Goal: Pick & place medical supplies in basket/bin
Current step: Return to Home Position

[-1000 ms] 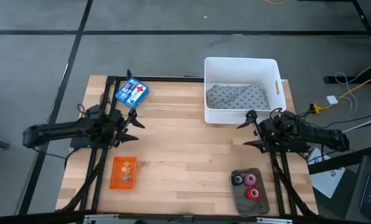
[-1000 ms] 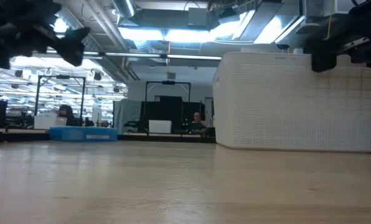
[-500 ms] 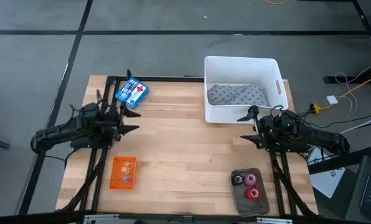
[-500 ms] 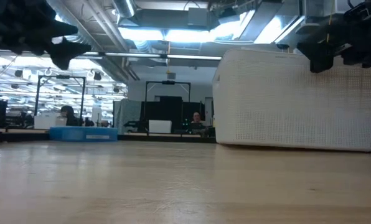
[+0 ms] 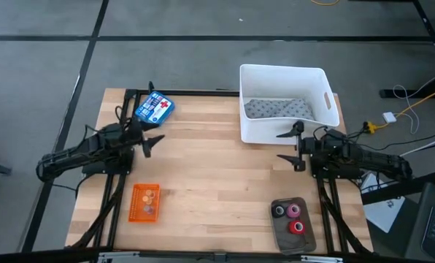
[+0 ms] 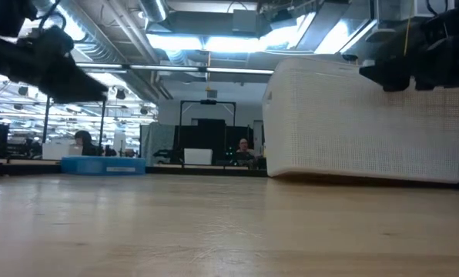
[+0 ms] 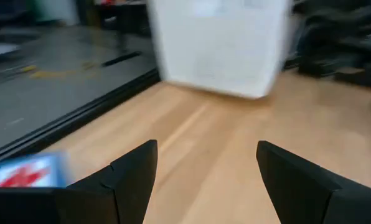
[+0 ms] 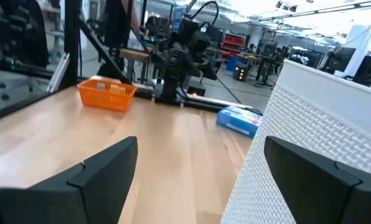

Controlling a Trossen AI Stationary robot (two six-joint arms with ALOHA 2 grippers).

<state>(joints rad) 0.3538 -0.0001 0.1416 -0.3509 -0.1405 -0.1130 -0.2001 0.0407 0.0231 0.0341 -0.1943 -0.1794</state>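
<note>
A light wooden table (image 5: 203,168) stands on a grey floor. The low view looks across it into a lit workshop, where a person (image 6: 244,148) sits far back among screens.

The white bin (image 5: 261,134) stands at the table's far edge on the right arm's side. The grey patterned cloth (image 5: 279,108) lies crumpled on its bottom. Straight toward the near edge from the bin, and well apart from it, a dark tray (image 5: 283,238) carries the three tape rolls. The black roll (image 5: 279,212) and the pink roll (image 5: 293,210) sit side by side on the tray's bin-facing half, and the red roll (image 5: 298,227) sits just beyond them, farther from the bin.

The orange basket (image 5: 137,214) lies diagonally across the table from the bin, near the edge on the left arm's side, with small yellowish pieces (image 5: 149,194) inside. A blue box (image 5: 154,109) with a red cross lies level with the bin, along the same far edge toward the left arm.

The right claw (image 5: 282,146) hovers just in front of the bin's near wall, its fingers spread apart and holding nothing. It cannot be told whether a fingertip touches that wall. The left claw (image 5: 152,142) hangs well apart from the bin, near the blue box, also spread and empty.
</note>
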